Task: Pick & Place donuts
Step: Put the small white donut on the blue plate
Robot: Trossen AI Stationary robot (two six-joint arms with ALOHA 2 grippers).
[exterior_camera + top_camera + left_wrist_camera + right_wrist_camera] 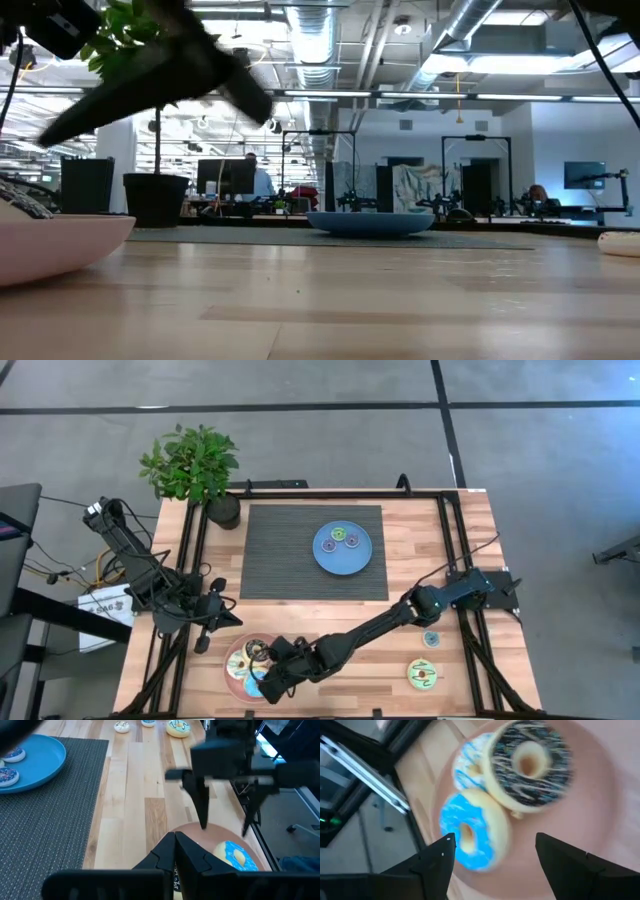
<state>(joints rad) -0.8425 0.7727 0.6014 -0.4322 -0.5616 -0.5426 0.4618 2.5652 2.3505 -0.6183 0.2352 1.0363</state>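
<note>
Three large donuts lie on the pink plate at the table's near left: a blue-iced one, a dark brown one leaning on the others, and a white one partly under it. My right gripper hovers open just above them, its fingers either side of the blue donut without touching; the left wrist view also shows this gripper over the plate. My left gripper waits shut at the table's left edge. Three small donuts lie on the blue plate.
A green-iced large donut and a small teal one lie on the wood at the near right. The blue plate rests on a dark mat. A potted plant stands at the far left corner.
</note>
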